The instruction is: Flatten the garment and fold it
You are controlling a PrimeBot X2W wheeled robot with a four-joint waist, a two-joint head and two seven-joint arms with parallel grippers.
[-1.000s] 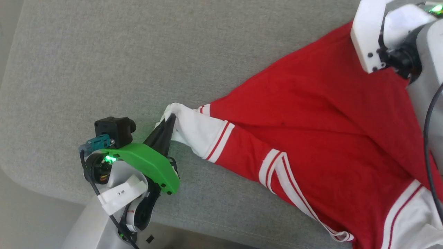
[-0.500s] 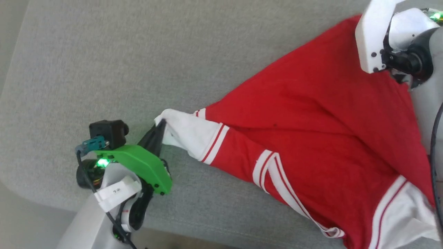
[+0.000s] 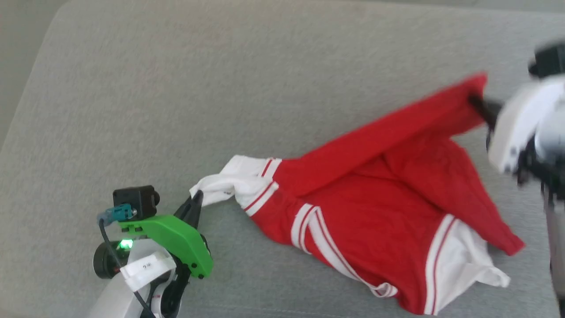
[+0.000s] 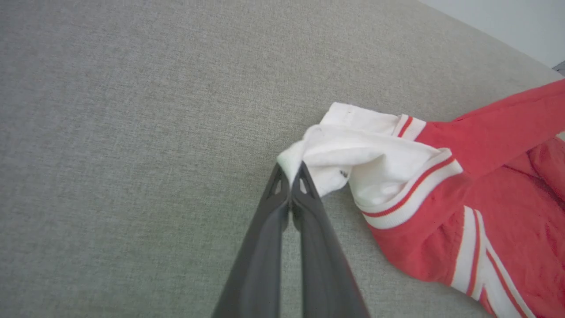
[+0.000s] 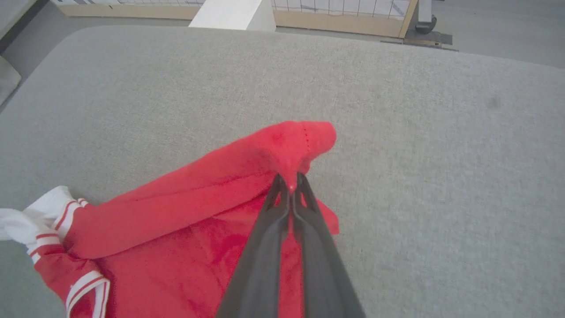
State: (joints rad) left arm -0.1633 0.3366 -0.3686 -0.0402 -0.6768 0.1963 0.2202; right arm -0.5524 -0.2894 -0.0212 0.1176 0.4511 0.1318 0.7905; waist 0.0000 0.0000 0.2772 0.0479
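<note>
Left gripper point(image 3: 197, 199), low at left, jaws pinching white sleeve point(image 4: 353, 154) of red jersey-style garment point(image 3: 375, 212); right gripper point(image 5: 291, 182), angled in from right, jaws clamped on red corner point(image 5: 304, 137).

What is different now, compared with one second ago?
The right gripper has closed on a red corner of the garment and drawn it away, so a taut red edge now runs to the white sleeve. The left gripper stays shut on that sleeve.
</note>
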